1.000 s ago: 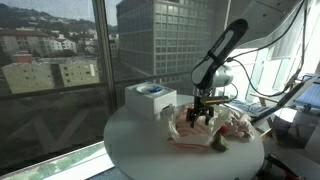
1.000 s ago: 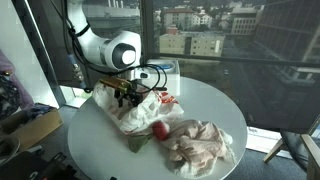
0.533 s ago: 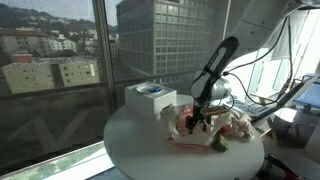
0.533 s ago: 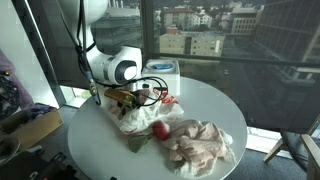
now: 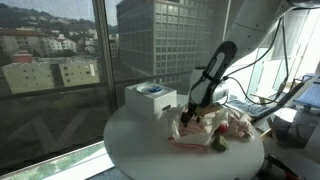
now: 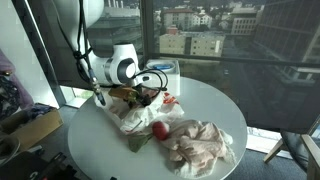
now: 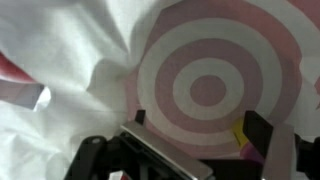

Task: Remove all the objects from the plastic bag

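The end effector (image 6: pixel 140 97) has sunk, jaws apart and empty, almost onto the plastic bag (image 6: pixel 126 117) left of centre on the table (image 6: pixel 215 100), so a first grab looks near; the film is thin, wrinkled, printed with red rings, and a round red piece (image 6: pixel 158 130) perhaps lies just outside it

No legible text; only a red bullseye sign (image 7: pixel 205 90) on the plastic bag (image 7: pixel 80 60)

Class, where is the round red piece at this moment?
In an exterior view, the red piece sits on the table near its middle, between the plastic bag and the crumpled pale cloth.
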`<control>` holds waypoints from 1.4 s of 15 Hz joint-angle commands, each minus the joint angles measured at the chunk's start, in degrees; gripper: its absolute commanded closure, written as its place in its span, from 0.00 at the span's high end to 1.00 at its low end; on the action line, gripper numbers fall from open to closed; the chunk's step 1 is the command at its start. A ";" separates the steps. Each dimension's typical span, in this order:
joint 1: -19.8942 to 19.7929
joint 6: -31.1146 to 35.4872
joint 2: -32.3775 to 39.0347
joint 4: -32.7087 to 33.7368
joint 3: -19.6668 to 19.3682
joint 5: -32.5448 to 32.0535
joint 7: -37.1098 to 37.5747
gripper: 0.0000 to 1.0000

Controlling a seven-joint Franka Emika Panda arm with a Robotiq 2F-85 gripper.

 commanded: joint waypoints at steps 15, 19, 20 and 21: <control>-0.70 9.33 8.53 7.20 -0.58 1.40 0.07 1.00; 0.45 10.75 9.65 9.71 -2.99 0.91 0.31 1.00; -0.12 11.12 10.05 10.40 -2.85 1.27 0.26 1.00; -0.43 11.41 10.57 11.13 -2.96 1.44 0.20 1.00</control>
